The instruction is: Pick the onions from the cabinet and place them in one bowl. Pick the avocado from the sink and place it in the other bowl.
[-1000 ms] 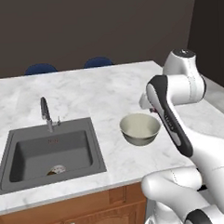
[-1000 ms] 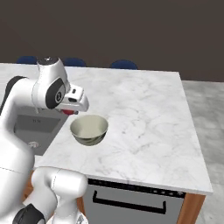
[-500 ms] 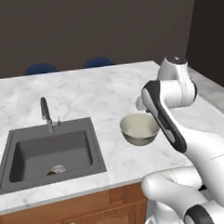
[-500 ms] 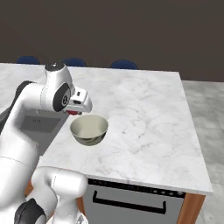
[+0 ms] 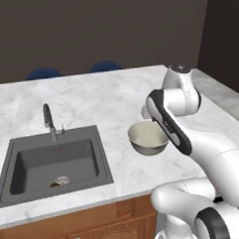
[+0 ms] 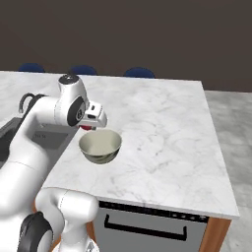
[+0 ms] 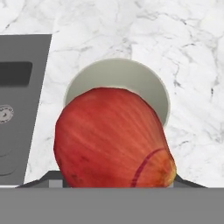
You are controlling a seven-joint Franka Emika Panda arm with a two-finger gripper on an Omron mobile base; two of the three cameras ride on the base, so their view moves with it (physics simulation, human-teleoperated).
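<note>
The claw (image 6: 88, 126) hangs over the near-left rim of a bowl (image 6: 100, 146) that stands on the white marble bench (image 6: 162, 138), and it is closed on a red onion (image 7: 114, 138). In the hand view that onion bulks large in the foreground, glossy and streaked, with the cream inside of the bowl showing as a crescent behind and above it. In the right base view only a sliver of red peeks out beneath the white hand, just above the bowl's rim. The bowl sits upright, grey-olive outside, and nothing can be seen lying in it. From the left base view the arm's elbow crosses in front of the bowl (image 5: 148, 138), hiding the claw. To the left of the bowl, set into the bench, is the dark grey sink (image 5: 54, 162) with its slim faucet (image 5: 49, 120) at the back edge. A small dark lump, the avocado (image 5: 59, 181), lies on the basin floor near the front.
</note>
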